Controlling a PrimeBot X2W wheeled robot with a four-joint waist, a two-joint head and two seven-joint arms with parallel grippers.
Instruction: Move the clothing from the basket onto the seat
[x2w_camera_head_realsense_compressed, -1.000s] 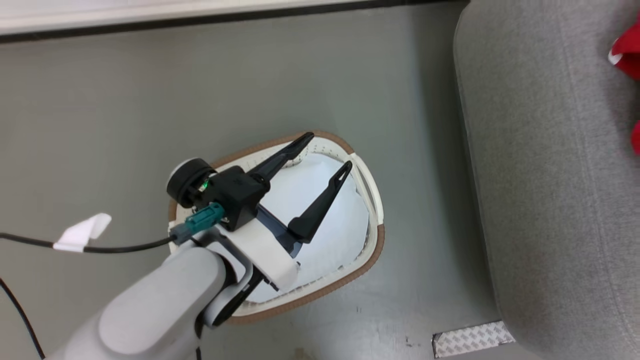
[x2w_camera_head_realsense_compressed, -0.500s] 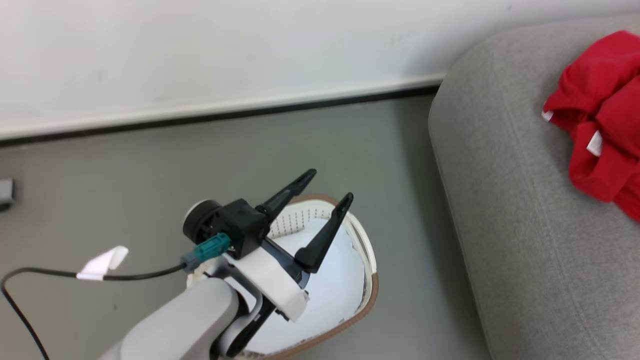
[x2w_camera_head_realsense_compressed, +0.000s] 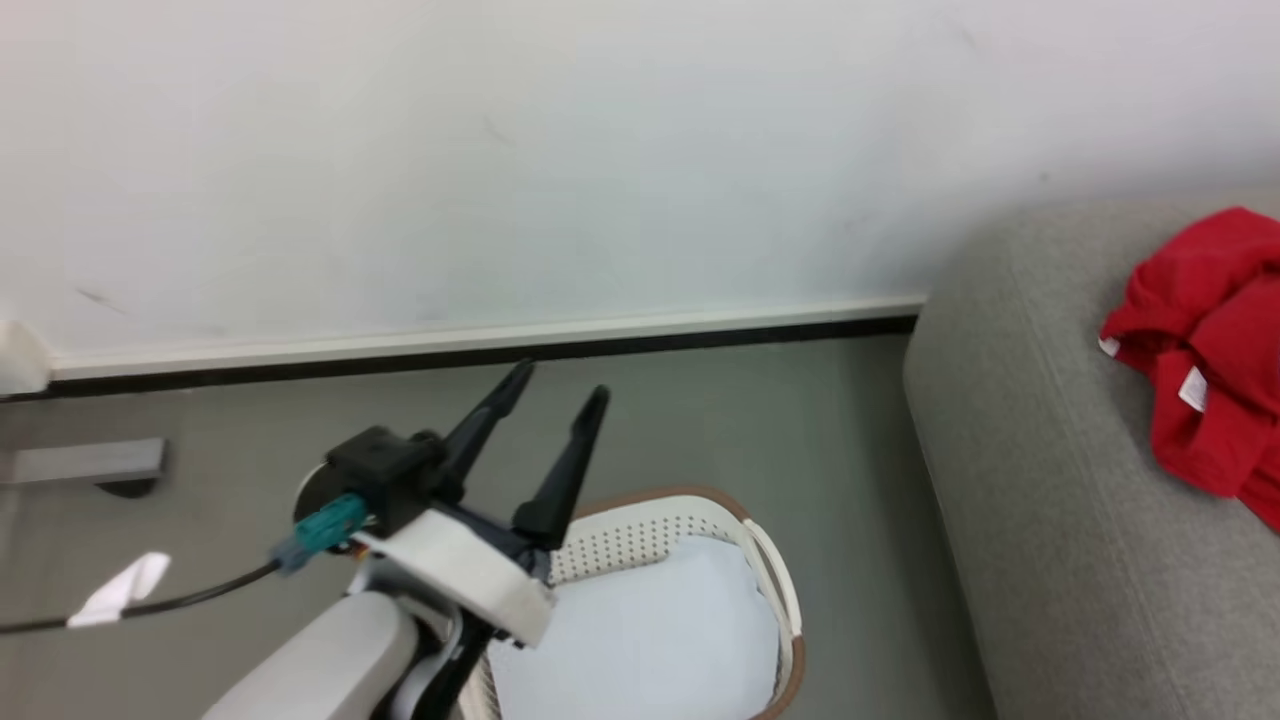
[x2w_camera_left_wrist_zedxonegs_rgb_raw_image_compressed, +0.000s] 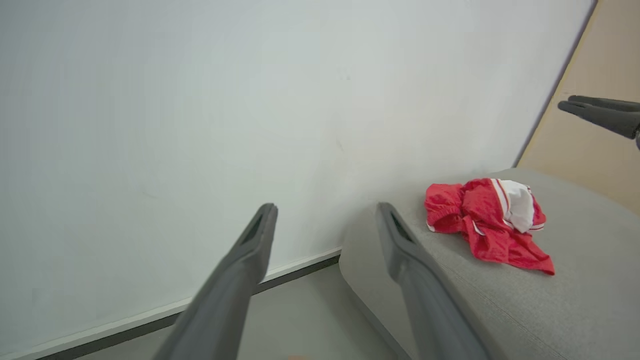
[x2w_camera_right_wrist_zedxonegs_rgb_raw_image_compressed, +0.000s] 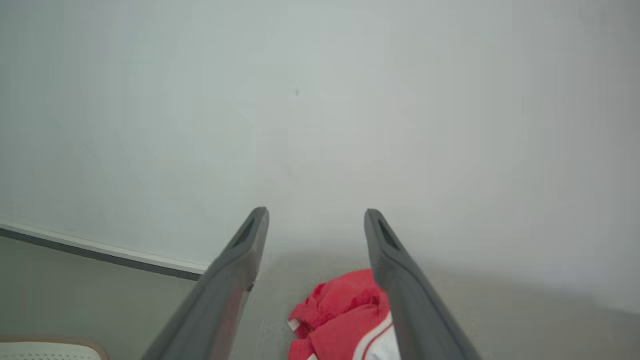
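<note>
The clothing (x2w_camera_head_realsense_compressed: 1200, 340), a crumpled red jersey with white trim, lies on the seat (x2w_camera_head_realsense_compressed: 1050, 480), a light grey sofa at the right. It shows again in the left wrist view as the clothing (x2w_camera_left_wrist_zedxonegs_rgb_raw_image_compressed: 480, 220) on the seat (x2w_camera_left_wrist_zedxonegs_rgb_raw_image_compressed: 575, 280). The white basket (x2w_camera_head_realsense_compressed: 650, 497) with a brown rim stands on the floor left of the sofa, its inside bare white. My left gripper (x2w_camera_head_realsense_compressed: 562, 382) hangs open and empty above the basket's far rim, fingers towards the wall. My right gripper (x2w_camera_right_wrist_zedxonegs_rgb_raw_image_compressed: 316, 212) is open and empty above the clothing (x2w_camera_right_wrist_zedxonegs_rgb_raw_image_compressed: 340, 310).
A white wall with a white and black skirting board (x2w_camera_head_realsense_compressed: 480, 350) runs close behind the basket and sofa. Grey floor (x2w_camera_head_realsense_compressed: 750, 420) lies between them. A black cable with a white tag (x2w_camera_head_realsense_compressed: 120, 590) trails from my left wrist. A grey fitting (x2w_camera_head_realsense_compressed: 85, 462) sits at the far left.
The head camera has tilted up, so the wall now takes the upper half. My left gripper has risen from over the basket's inside to above its far rim, still open.
</note>
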